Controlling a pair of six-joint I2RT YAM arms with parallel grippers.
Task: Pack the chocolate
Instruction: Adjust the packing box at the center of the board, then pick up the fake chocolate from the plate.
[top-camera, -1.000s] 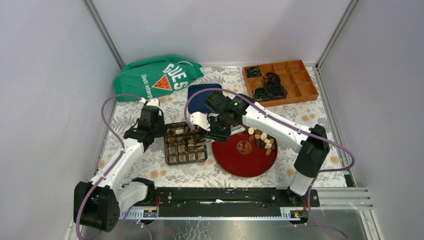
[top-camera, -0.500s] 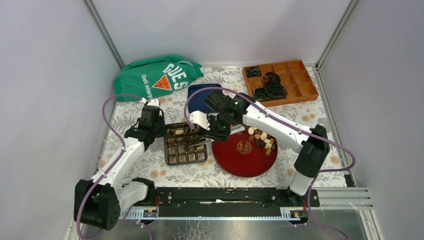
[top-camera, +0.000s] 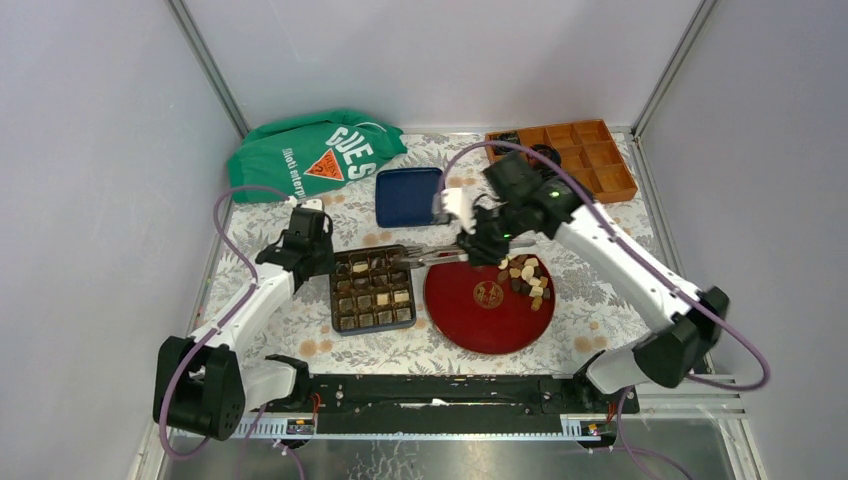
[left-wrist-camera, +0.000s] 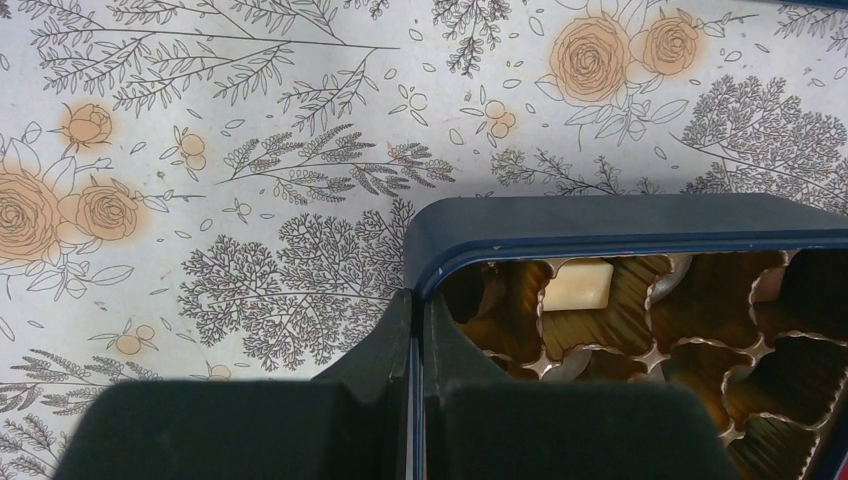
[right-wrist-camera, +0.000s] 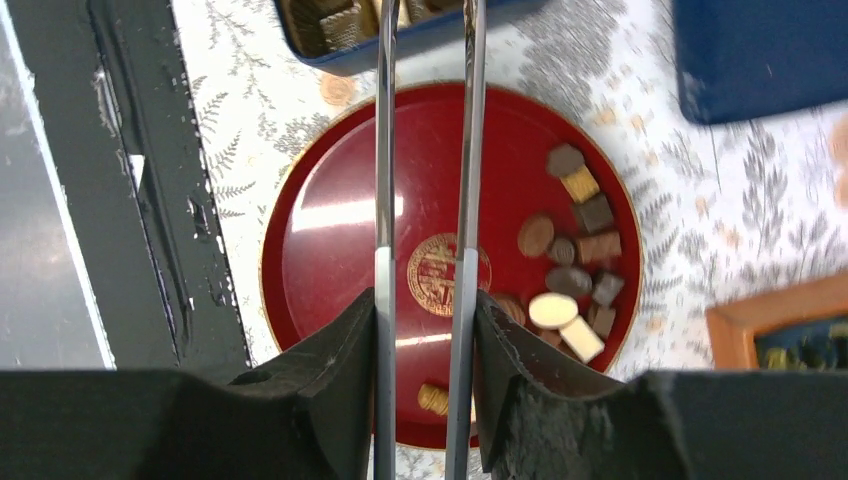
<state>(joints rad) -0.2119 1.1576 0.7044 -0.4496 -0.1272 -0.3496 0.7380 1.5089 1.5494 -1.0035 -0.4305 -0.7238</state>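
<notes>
right gripper (right-wrist-camera: 425, 330) swung back from box (left-wrist-camera: 600, 212) to red plate (top-camera: 470, 312), jaws pinching tongs (right-wrist-camera: 384, 150); left gripper (left-wrist-camera: 413, 380) jaws pressed together at box corner. box part-filled; chocolate (top-camera: 525, 275) heap left on plate, toward its far right edge.

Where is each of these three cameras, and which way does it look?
Top: above and behind, looking down on table, left arm, right arm.
Left wrist: past the left gripper to the chocolate box corner.
Right wrist: down past the right gripper and its tongs onto the red plate.
All share the chocolate box.
</notes>
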